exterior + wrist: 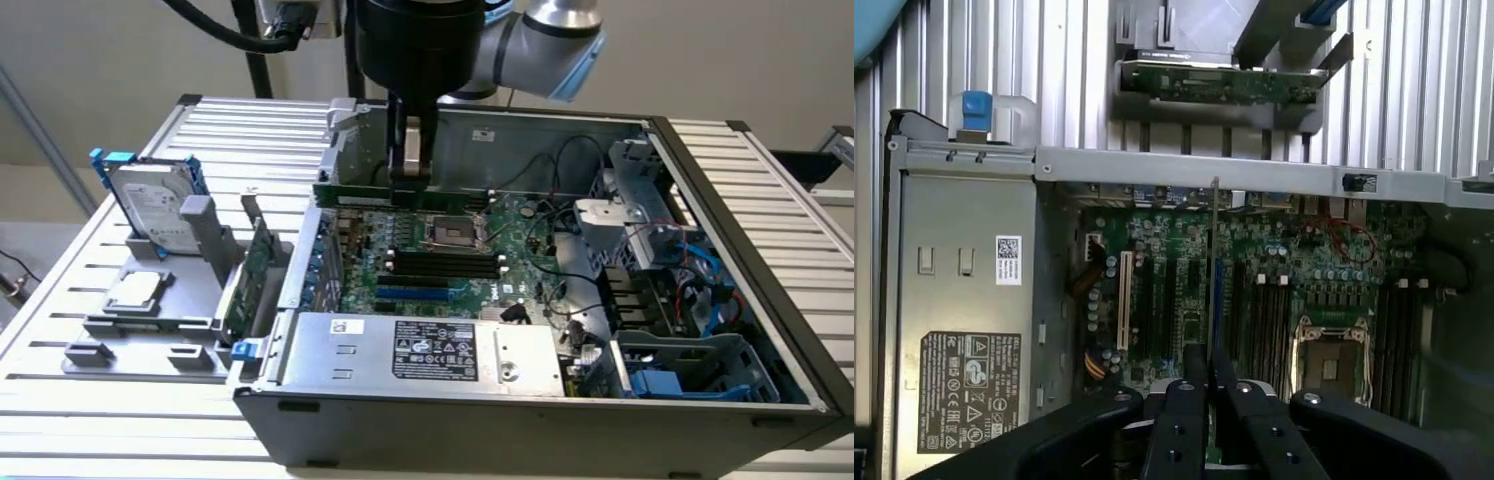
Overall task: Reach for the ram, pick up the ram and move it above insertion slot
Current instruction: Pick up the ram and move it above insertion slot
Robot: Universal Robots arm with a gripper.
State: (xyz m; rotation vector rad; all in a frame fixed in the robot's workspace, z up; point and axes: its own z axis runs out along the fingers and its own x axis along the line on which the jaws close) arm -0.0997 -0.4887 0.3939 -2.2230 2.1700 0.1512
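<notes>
My gripper (408, 172) hangs over the far side of the open computer case (747, 200), shut on the ram (354, 190). The ram is a long thin green stick held level above the motherboard (441, 260), just past the CPU socket (447, 232). In the wrist view the ram (1214, 260) shows edge-on as a thin line running out from between the black fingers (1179, 420). The dark memory slots (441, 265) lie nearer on the board, beyond the socket from the ram; in the wrist view these slots (1254, 320) sit just beside the ram's line.
A taller green expansion card (254, 280) stands in a grey holder on the exterior view's left, beside a hard drive (154, 205) in a blue frame. The silver power supply (427, 350) fills the case's near side. Cables and a drive cage (641, 210) crowd the exterior view's right.
</notes>
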